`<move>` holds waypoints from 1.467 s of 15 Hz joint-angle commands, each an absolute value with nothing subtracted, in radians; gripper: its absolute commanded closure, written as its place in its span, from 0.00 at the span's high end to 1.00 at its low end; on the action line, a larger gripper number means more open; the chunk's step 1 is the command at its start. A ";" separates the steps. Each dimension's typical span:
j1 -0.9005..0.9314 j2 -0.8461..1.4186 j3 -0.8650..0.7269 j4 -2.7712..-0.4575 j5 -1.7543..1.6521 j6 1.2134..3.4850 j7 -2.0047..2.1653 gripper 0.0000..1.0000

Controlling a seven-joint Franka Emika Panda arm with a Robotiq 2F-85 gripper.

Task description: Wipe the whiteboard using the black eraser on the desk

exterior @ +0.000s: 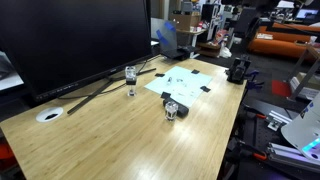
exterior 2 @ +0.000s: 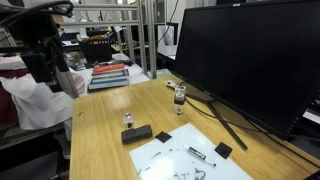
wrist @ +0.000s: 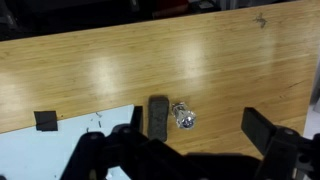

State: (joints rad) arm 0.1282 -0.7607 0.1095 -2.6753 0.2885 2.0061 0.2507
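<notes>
Black eraser [wrist: 158, 117] just beside whiteboard [wrist: 30, 155] edge | open desk [wrist: 150, 60] beyond

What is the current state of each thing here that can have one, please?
gripper: open, empty, above the desk.
black eraser: lying on the desk beside the whiteboard, not held.
whiteboard: flat on the desk, dark marks on it.
monitor: screen dark.
glass: upright.
</notes>
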 commanded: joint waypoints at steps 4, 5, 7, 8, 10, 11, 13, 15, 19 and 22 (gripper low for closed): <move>0.121 -0.741 0.107 -2.664 0.317 2.005 0.242 1.00; 0.119 -0.725 0.105 -2.657 0.322 2.003 0.246 1.00; 0.101 -0.683 0.107 -2.641 0.325 2.014 0.268 1.00; 0.075 -0.648 0.117 -2.628 0.309 2.021 0.306 1.00; 0.045 -0.580 0.117 -2.607 0.307 2.062 0.358 1.00; 0.028 -0.539 0.120 -2.592 0.302 2.092 0.385 1.00; 0.003 -0.448 0.126 -2.555 0.294 2.158 0.442 1.00; -0.006 -0.359 0.136 -2.520 0.279 2.224 0.498 1.00; 0.021 -0.344 0.112 -2.539 0.293 2.249 0.471 1.00; 0.020 -0.371 0.113 -2.542 0.293 2.244 0.470 1.00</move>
State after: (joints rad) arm 0.0189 -0.3717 0.1143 -2.5428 0.2942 2.2456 0.4697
